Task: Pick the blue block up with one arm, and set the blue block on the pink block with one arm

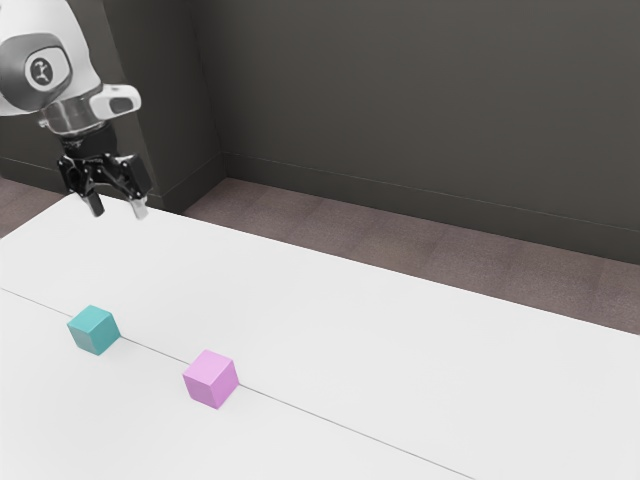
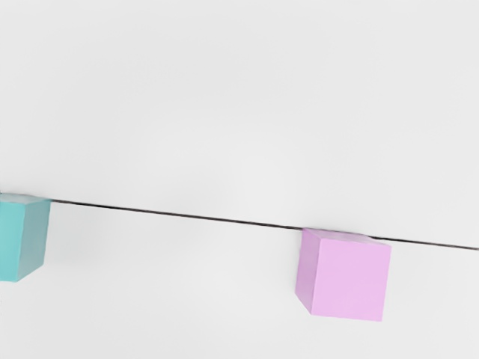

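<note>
A blue-green block (image 1: 94,329) rests on the white table (image 1: 400,340) toward the exterior view's left, on a thin dark seam line. A pink block (image 1: 211,378) sits a short way to its right on the same line, apart from it. My gripper (image 1: 118,209) hangs high above the table's far left edge, well behind the blue block, open with nothing between its fingers. In the wrist view the blue block (image 2: 21,236) and the pink block (image 2: 344,274) both lie along the seam, far below my hand.
A dark seam (image 1: 300,405) crosses the table diagonally. Beyond the table's far edge are brown floor (image 1: 450,250) and dark grey walls (image 1: 400,100).
</note>
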You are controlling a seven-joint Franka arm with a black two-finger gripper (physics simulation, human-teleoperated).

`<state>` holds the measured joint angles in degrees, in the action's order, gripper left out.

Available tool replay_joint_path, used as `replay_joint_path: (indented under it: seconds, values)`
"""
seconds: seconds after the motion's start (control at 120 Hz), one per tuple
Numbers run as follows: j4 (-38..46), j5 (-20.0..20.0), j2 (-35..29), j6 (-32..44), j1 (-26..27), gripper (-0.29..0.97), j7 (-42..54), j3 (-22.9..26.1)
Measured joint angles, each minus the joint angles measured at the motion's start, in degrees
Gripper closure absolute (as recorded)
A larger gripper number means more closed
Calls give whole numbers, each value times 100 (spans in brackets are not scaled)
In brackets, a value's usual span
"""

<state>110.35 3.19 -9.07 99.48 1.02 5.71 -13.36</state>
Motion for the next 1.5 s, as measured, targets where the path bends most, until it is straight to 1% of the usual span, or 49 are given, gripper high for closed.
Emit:
replay_joint_path:
  seconds: [0.083, 0.158, 0.208, 0.242, 0.3, 0.417, 0.475, 0.575, 0.708, 0.908, 1.017, 1.158, 1.233, 1.325, 1.5]
  values:
    - [16, -17, 17, 196, -8, 3, 85, -6]
    - [39, -25, 202, 360, -67, 3, 151, -9]
    - [279, -47, 189, 557, -228, 3, 196, 11]
    - [564, -64, 113, 760, -461, 3, 244, 89]
    - [1153, -83, -94, 1215, -827, 3, 353, 192]
    - [2329, -101, -488, 2420, -1426, 4, 700, 245]
    - [2799, -86, -542, 3049, -1791, 4, 936, 251]
    - [3112, -62, -394, 3950, -2126, 5, 1467, 260]
    - [3197, 59, 81, 4642, -2181, 6, 2260, 263]
    - [3192, 386, 816, 5118, -2229, 7, 3200, 264]
    - [3168, 518, 1032, 5244, -2289, 7, 3595, 264]
    - [3027, 861, 1329, 5346, -2445, 8, 4093, 307]
    - [2982, 976, 1403, 5378, -2503, 8, 4317, 399]
    - [2970, 1106, 1430, 5404, -2444, 8, 4556, 517]
    - [2879, 1337, 1542, 5428, -2454, 8, 4922, 552]
